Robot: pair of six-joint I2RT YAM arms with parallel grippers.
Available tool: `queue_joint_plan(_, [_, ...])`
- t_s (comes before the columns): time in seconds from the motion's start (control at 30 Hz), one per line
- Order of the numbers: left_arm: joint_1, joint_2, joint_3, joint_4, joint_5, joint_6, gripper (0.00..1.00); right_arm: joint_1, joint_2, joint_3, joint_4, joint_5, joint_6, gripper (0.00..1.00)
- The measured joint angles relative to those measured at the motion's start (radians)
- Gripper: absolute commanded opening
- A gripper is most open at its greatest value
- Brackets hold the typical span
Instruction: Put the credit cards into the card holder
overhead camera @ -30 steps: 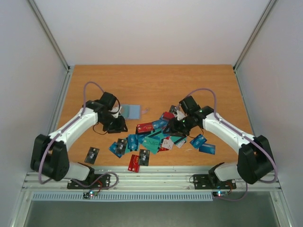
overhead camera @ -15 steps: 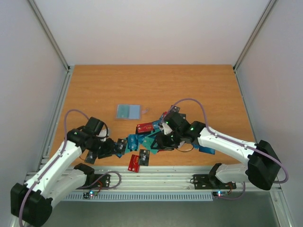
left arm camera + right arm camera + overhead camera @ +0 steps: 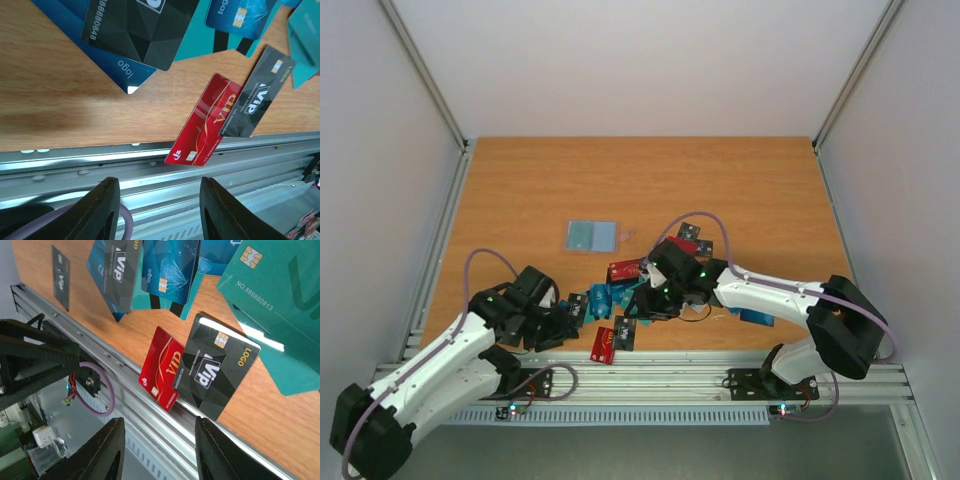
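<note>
Top external view: the card holder (image 3: pixel 592 236) lies flat on the surface (image 3: pixel 750 180), apart from the scattered credit cards (image 3: pixel 623 270); its contents are unclear. The left tool (image 3: pixel 157 202) and right tool (image 3: pixel 156 440) are both spread, released.

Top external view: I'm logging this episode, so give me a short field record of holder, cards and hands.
credit cards: loose pile near front edge
card holder: flat, light blue side up, behind the cards, apart from them
red VIP card: corner over front rail, black VIP card overlapping it
left hand: open, empty
right hand: open, empty
</note>
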Motion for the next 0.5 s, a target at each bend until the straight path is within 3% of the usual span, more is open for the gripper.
queue_joint_plan(0.5, [-0.205,0.062,-0.164,0.318,-0.029,-0.143,0.5,0.0,0.176,0.0,0.135,-0.076,0.019,0.37])
